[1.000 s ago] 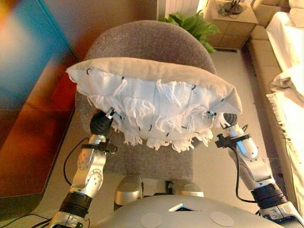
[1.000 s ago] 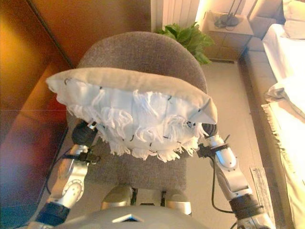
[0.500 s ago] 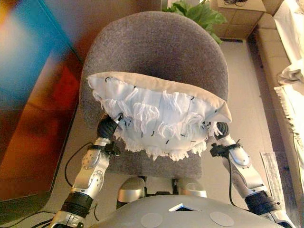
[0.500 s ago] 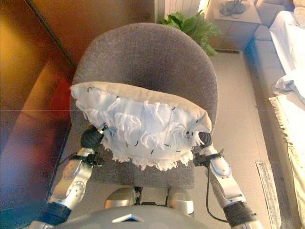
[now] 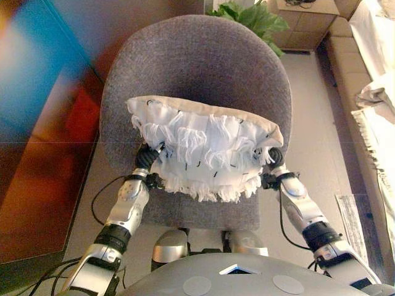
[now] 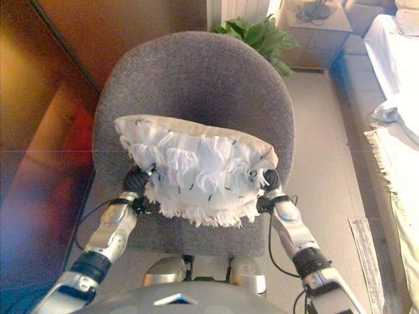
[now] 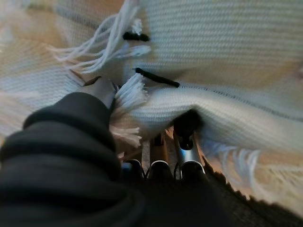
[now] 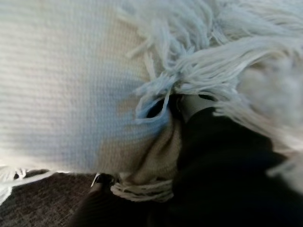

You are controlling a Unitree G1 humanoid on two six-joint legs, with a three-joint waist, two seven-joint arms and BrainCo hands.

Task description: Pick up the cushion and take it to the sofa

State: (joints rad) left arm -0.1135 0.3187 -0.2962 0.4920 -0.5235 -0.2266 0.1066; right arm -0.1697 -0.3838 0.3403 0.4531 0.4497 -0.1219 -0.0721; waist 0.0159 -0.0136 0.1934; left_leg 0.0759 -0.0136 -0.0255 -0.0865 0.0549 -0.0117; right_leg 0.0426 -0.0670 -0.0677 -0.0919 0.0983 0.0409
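Cushion (image 5: 207,151): white, fringed on its face with small dark ties, beige along the far edge; being held up between both hands, over the seat of the grey chair (image 5: 197,68), in front of the chair's rounded back.
Left hand (image 5: 148,159): gripping the cushion's left end; dark wrist cover showing just below the fringe.
Left fingers (image 7: 184,142): curling under the cushion's knitted edge, tips digging into a fold of the fabric; thumb (image 7: 102,90) pressing on the fringed face from the other side, so the cloth is being pinched between them.
Right hand (image 5: 274,157): sitting at the cushion's right end, mostly buried in fringe.
Right fingers: cannot tell how they are standing; the right wrist view is showing only the dark cover with knitted cloth and tassels bunching up against it.
Chair seat: grey fabric showing below the fingers in both wrist views, just under the cushion's lower fringe.
Plant (image 5: 250,15): green leaves peeking out behind the chair back.
Bed (image 5: 373,92): running along the right side, well apart from the hands, with a pale throw (image 5: 376,102) lying on it.
Cabinet (image 5: 307,21): small, wooden, standing beside the plant.
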